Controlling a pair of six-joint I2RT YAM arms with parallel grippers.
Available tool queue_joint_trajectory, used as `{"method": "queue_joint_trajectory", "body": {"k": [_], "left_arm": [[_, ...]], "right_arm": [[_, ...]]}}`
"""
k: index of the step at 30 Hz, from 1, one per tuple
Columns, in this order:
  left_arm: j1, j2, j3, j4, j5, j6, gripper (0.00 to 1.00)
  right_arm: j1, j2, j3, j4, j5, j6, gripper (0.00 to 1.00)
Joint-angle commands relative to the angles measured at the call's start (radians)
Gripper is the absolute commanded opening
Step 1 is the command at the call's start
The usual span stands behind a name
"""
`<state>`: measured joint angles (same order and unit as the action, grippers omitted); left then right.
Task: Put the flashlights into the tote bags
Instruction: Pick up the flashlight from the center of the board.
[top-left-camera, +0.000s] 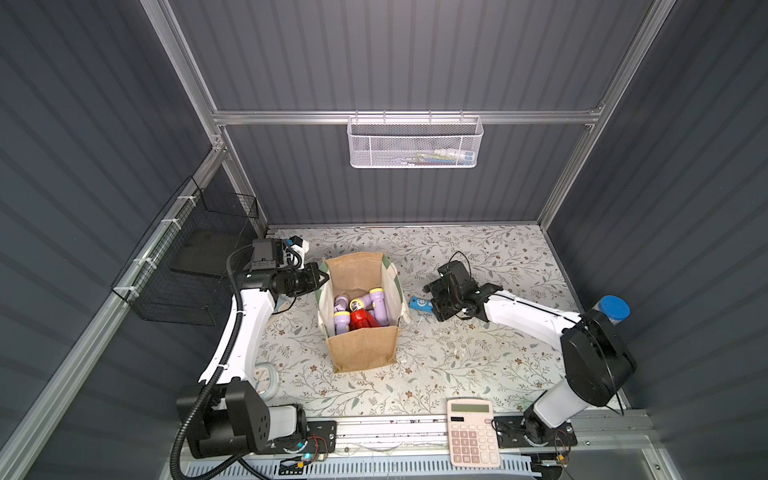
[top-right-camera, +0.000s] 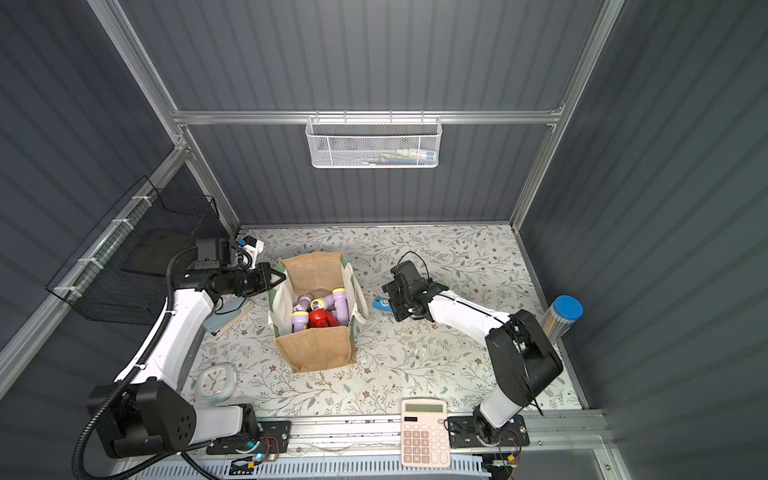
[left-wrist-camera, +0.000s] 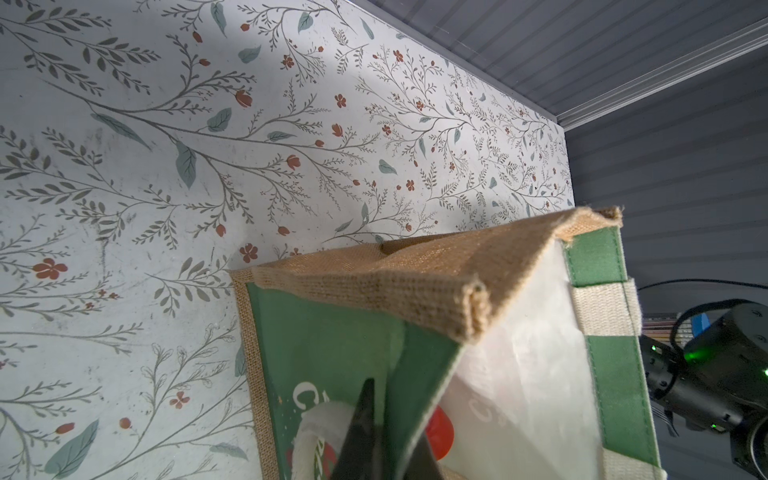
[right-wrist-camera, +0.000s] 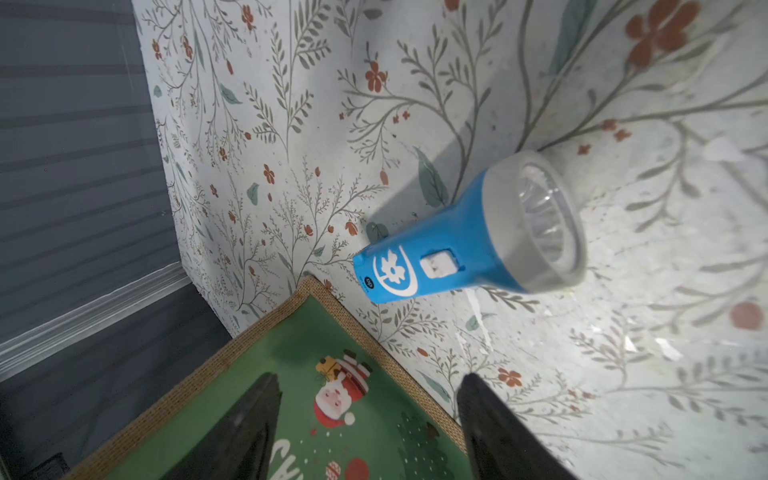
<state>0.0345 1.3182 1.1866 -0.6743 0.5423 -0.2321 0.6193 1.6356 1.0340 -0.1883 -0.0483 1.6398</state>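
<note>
So the blue flashlight (right-wrist-camera: 457, 245) is lying on its side on the floral table (top-left-camera: 478, 353), just beside the tote bag (top-left-camera: 361, 349). The right gripper (right-wrist-camera: 369, 378) hangs over it with its jaws apart and empty, the torch just past its fingertips. The left gripper (top-left-camera: 322, 276) is pinched shut on the bag's rim. The lilac and red flashlights (top-left-camera: 361, 318) sit inside the bag.

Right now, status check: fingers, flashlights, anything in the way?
Left fingers shut on tote bag rim. Right fingers open, empty, by blue flashlight on table beside bag. Lilac flashlights, red one inside. Nothing blocking.
</note>
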Motion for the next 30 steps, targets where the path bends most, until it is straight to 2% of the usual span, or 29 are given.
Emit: {"method": "queue_joint_trajectory", "body": {"k": [1,10,22,30], "left_arm": [[0.001,-0.017,0.021,0.002,0.007,0.013,0.0],[0.001,-0.017,0.016,0.005,0.016,0.014,0.0],[0.001,-0.011,0.014,0.011,0.041,0.012,0.0],[0.001,-0.001,0.01,0.009,0.039,0.016,0.0]], "right_arm": [[0.016,0.036,0.047,0.0,-0.015,0.075,0.69],[0.037,0.183,0.198,-0.141,0.023,0.121,0.68],[0.052,0.291,0.245,-0.233,0.046,0.21,0.67],[0.047,0.335,0.279,-0.234,0.083,0.207,0.68]]}}
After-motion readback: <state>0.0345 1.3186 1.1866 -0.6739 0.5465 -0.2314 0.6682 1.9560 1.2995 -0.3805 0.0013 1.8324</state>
